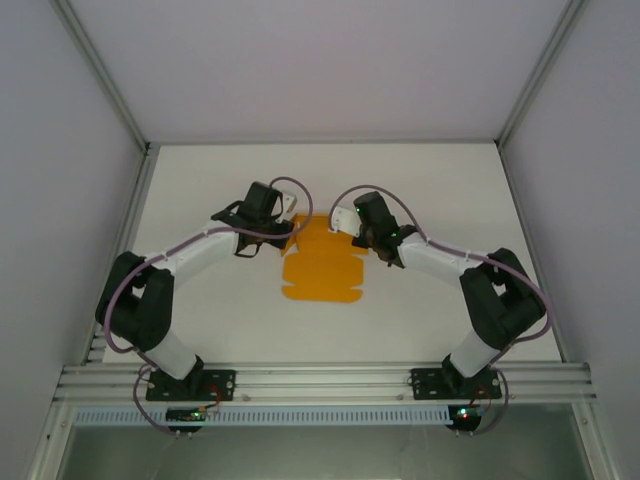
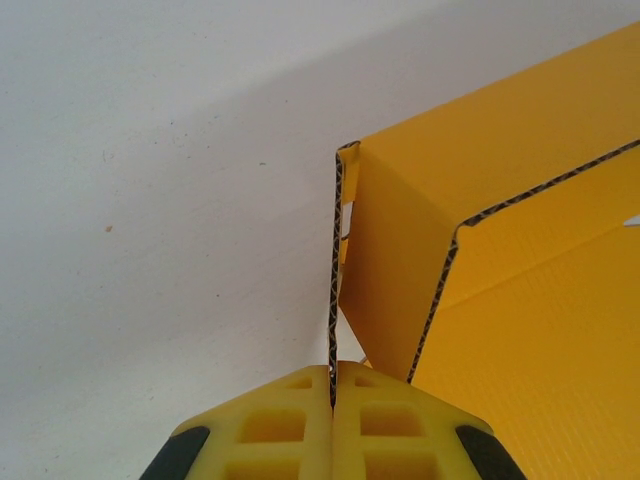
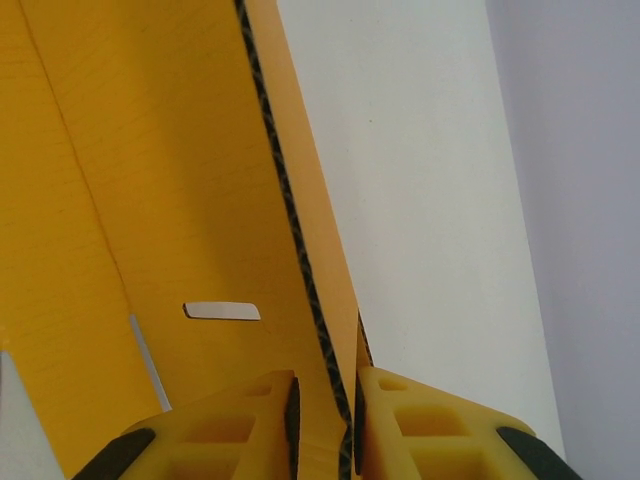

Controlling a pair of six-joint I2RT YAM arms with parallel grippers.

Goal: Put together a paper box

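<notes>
Paper box [image 1: 322,268] lies at ctr of table [image 1: 450,190], btwn the two arms, well ahead of their bases. L gripper [image 1: 292,228] sits at the sheet's far-L corner and R gripper [image 1: 350,228] at its far-R corner, w/ the sheet's far edge btwn them. Near end of sheet lies on table, apart from both grippers. L wrist view: L flap [image 2: 385,270] stands up off the sheet, edge pinched btwn L gripper's jaws, bare table to its L, rest of box to its R. R wrist view: R flap [image 3: 315,250] edge runs btwn R gripper's fingers, card w/ slot [image 3: 222,311] to its L, table to its R.
</notes>
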